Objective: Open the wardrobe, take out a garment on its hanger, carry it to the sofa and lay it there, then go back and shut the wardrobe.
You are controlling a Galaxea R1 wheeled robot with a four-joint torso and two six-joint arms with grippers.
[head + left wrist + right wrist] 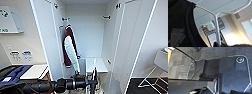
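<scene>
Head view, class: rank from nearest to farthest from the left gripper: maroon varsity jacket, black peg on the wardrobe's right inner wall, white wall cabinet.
1. Maroon varsity jacket, just above the left gripper.
2. Black peg, high right.
3. White wall cabinet, far left.

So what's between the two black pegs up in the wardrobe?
Nothing: in the head view the wardrobe's bare white back wall runs from one peg to the other peg.

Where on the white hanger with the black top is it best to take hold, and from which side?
Probably the bare straight stem of the hanger: it is thin, stands free and no cloth covers it, while one arm runs into the black top. Come from the side away from the cloth, to avoid pinching it.
</scene>
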